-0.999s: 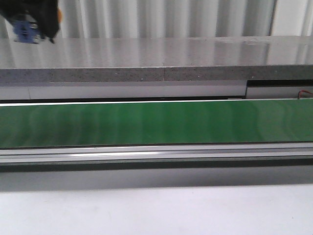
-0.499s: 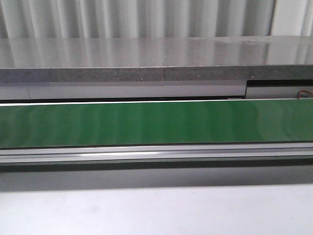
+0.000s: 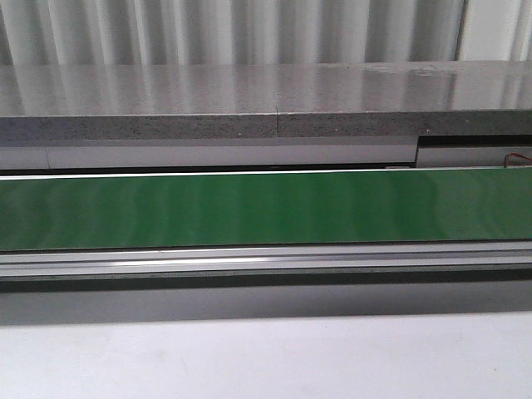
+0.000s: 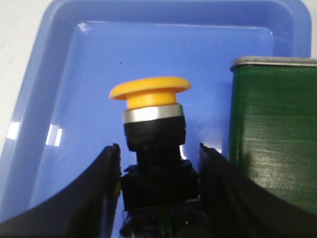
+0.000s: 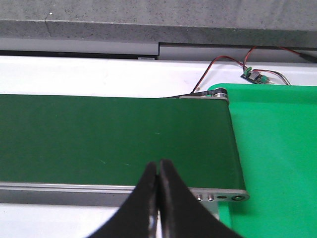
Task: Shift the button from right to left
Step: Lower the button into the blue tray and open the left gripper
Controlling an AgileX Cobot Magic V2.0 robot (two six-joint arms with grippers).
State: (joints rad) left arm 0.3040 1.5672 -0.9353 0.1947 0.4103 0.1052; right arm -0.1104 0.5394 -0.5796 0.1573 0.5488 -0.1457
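The button (image 4: pixel 151 106) has an orange-yellow cap, a silver ring and a black body. It shows only in the left wrist view. My left gripper (image 4: pixel 158 148) is shut on its dark base and holds it above a blue tray (image 4: pixel 59 64). My right gripper (image 5: pixel 159 163) is shut and empty, over the near edge of the green belt (image 5: pixel 114 134) close to its right end. In the front view neither gripper nor the button shows.
The green belt (image 3: pixel 266 208) runs across the front view, with a grey stone ledge (image 3: pixel 266 100) behind it. One belt end (image 4: pixel 272 124) stands beside the blue tray. A green tray (image 5: pixel 277 158) and a small wired circuit board (image 5: pixel 253 74) lie past the other end.
A few seconds ago my left gripper with the button showed at the front view's top left corner. It has since moved out of that view. The belt looks the same.
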